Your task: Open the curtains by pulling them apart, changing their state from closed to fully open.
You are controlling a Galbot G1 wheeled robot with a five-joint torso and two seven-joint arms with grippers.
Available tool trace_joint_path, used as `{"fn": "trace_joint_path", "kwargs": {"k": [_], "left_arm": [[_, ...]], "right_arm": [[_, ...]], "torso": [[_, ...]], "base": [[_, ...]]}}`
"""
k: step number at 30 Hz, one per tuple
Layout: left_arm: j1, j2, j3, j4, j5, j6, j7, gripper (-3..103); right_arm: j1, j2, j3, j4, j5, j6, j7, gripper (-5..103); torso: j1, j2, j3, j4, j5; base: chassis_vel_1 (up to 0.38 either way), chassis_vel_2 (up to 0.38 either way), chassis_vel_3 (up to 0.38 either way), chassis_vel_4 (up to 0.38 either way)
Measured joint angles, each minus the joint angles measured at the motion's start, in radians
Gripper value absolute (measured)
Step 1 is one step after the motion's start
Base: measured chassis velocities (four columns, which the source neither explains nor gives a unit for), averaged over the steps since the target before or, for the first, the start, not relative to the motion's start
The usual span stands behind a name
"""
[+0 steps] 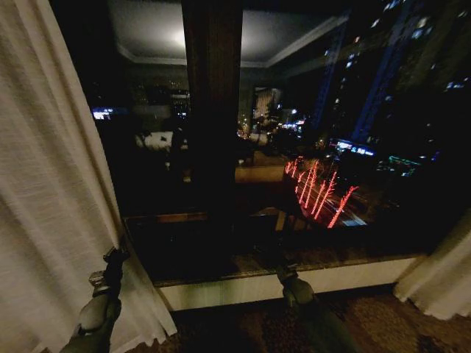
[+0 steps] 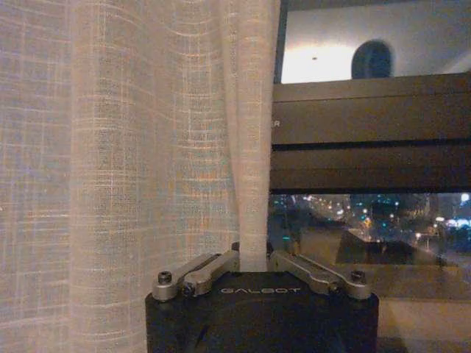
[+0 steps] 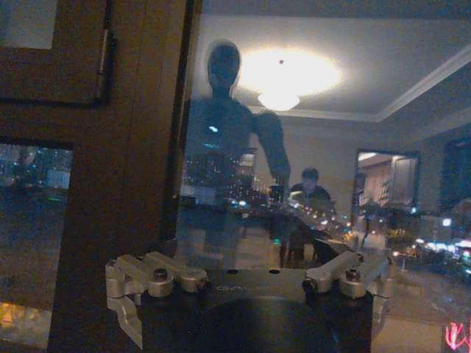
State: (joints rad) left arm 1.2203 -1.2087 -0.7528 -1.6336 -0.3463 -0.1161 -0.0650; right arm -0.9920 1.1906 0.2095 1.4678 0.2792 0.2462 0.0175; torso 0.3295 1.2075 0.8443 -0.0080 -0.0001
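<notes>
The left curtain [image 1: 51, 184], sheer cream-white with soft pleats, hangs gathered along the left side of the window. The right curtain [image 1: 441, 283] shows as a bunch at the lower right. My left gripper [image 1: 114, 257] is at the left curtain's inner edge, low down. In the left wrist view that gripper [image 2: 254, 263] is shut on a narrow fold of the curtain [image 2: 132, 147]. My right gripper [image 1: 283, 271] is held in front of the window sill, apart from both curtains. In the right wrist view it [image 3: 250, 271] stands open with nothing in it.
Between the curtains lies dark window glass [image 1: 353, 147] with city lights outside. A wide dark frame post [image 1: 212, 110] runs up the middle. The pale sill [image 1: 243, 288] crosses below, with patterned carpet [image 1: 243, 331] under it. The glass [image 3: 235, 147] reflects the robot.
</notes>
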Motion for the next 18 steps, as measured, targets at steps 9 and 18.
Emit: {"fn": "trace_joint_path", "kwargs": {"k": [9, 18], "left_arm": [[0.007, 0.001, -0.004, -0.003, -0.001, -0.001, -0.002, 0], [0.019, -0.006, -0.008, -0.013, -0.001, -0.004, -0.008, 0]], "right_arm": [[0.0, 0.0, 0.0, 0.0, 0.0, 0.0, 0.0, 100], [0.0, 0.0, 0.0, 0.0, 0.0, 0.0, 0.0, 100]], "torso": [[0.0, 0.0, 0.0, -0.0001, 0.0001], [0.0, 0.0, 0.0, -0.0002, 0.0002]], "base": [[0.037, 0.058, -0.04, -0.05], [0.197, 0.222, -0.181, -0.239]]}}
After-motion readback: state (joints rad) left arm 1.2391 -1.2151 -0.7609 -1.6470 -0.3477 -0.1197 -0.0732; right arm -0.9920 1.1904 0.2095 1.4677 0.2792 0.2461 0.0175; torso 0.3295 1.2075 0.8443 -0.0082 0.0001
